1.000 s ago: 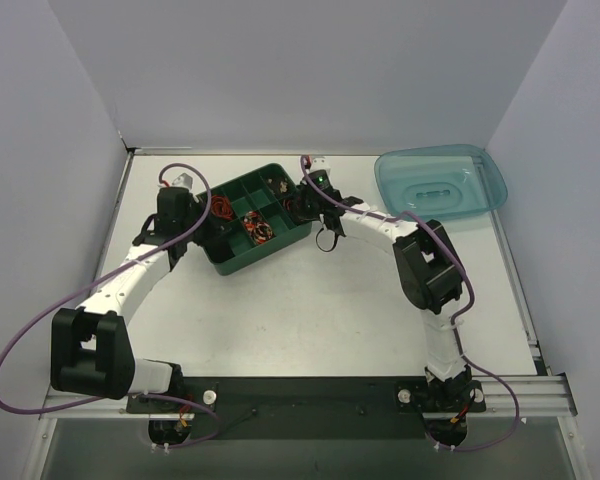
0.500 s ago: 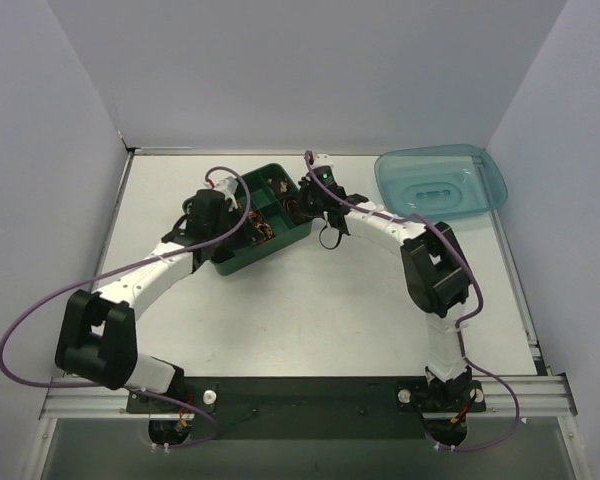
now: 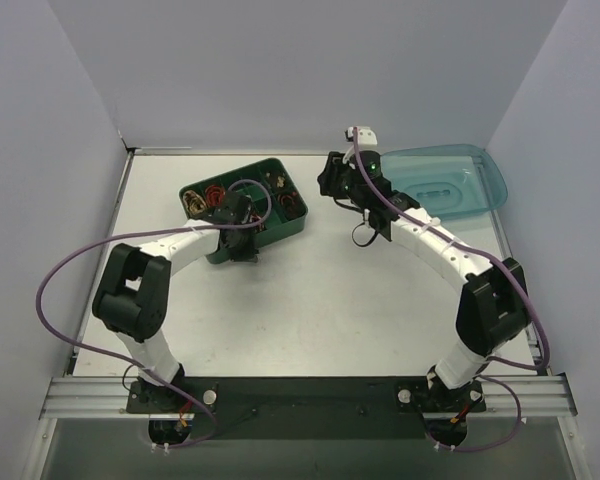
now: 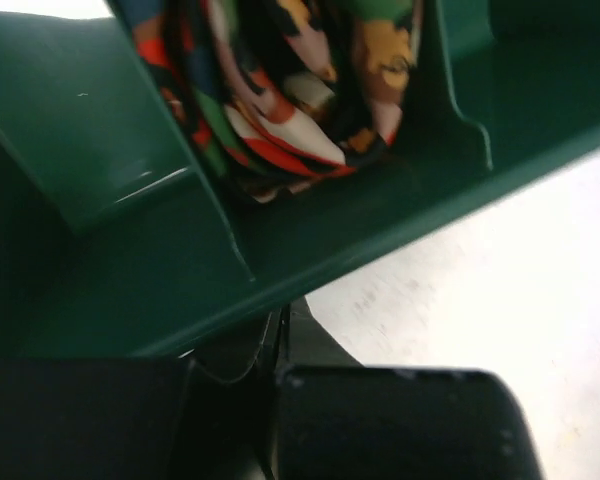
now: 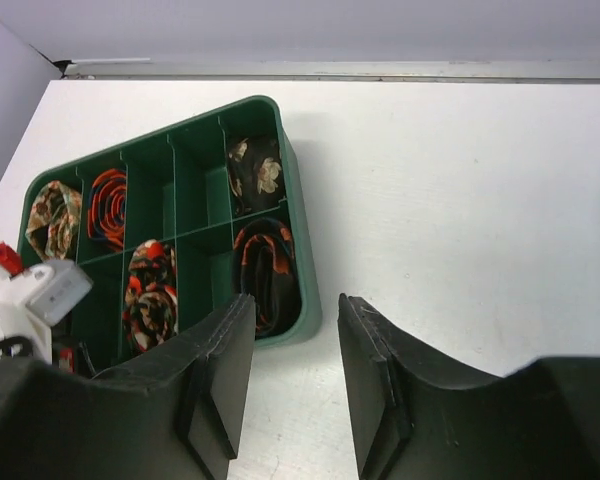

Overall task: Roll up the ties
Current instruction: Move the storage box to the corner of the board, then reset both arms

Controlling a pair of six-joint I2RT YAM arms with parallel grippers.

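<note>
Right gripper [image 5: 295, 345] had drawn back from the green tray [image 5: 308, 300], jaws parted and empty. Left gripper [image 3: 246, 250] had swung to the tray's near wall, clenched. Rolled ties [image 5: 265, 272] lay coiled in several compartments, so the task looked nearly complete.

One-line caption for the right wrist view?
Right tool open, facing a green divided tray holding rolled ties.

soft, even light is coming from overhead, throwing faint shadows on the white table [image 3: 310, 300]. my left wrist view is blurring against the green tray [image 4: 130, 260]; the bright blotches are probably a tie [image 4: 280, 90]. my right wrist view is looking crisp.
</note>
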